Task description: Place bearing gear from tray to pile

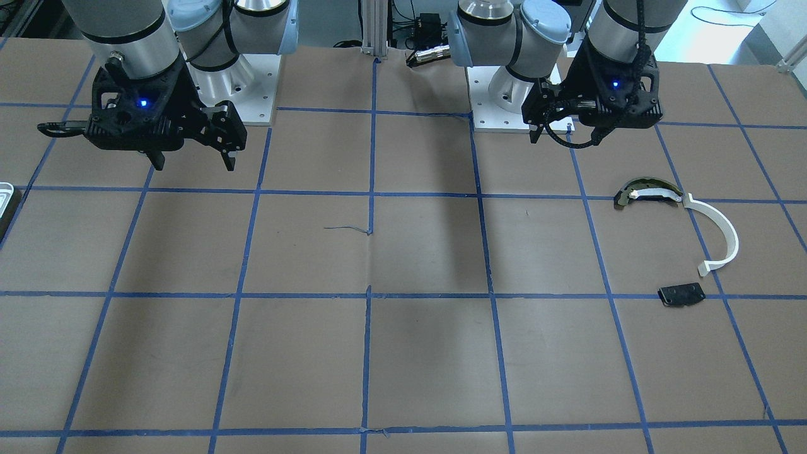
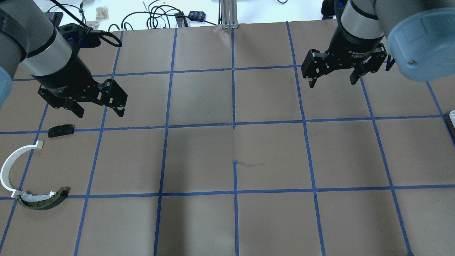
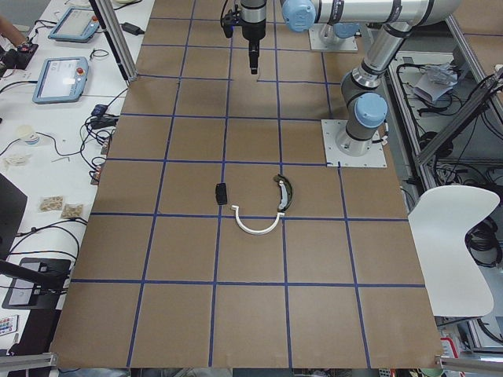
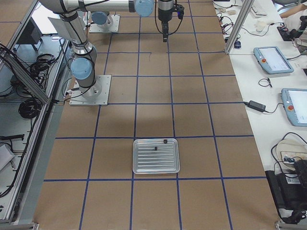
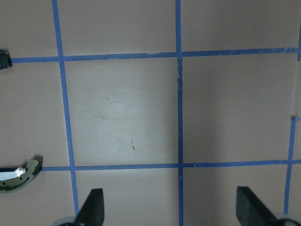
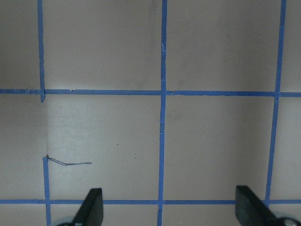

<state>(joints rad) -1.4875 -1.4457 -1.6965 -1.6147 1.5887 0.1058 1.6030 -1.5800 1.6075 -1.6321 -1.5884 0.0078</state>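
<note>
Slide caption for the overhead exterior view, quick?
Left gripper and right gripper hover open; pile lies near the left.

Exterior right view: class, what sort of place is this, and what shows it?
Probably a robotics lab: a robot arm bolted to a tape-gridded table, teach pendants on the side bench.

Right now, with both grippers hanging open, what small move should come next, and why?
Probably swing the right gripper out toward the tray: it is open and holds nothing, the tray lies far off to the robot's right, and small dark parts lie in it; which is the gear I cannot tell.
</note>
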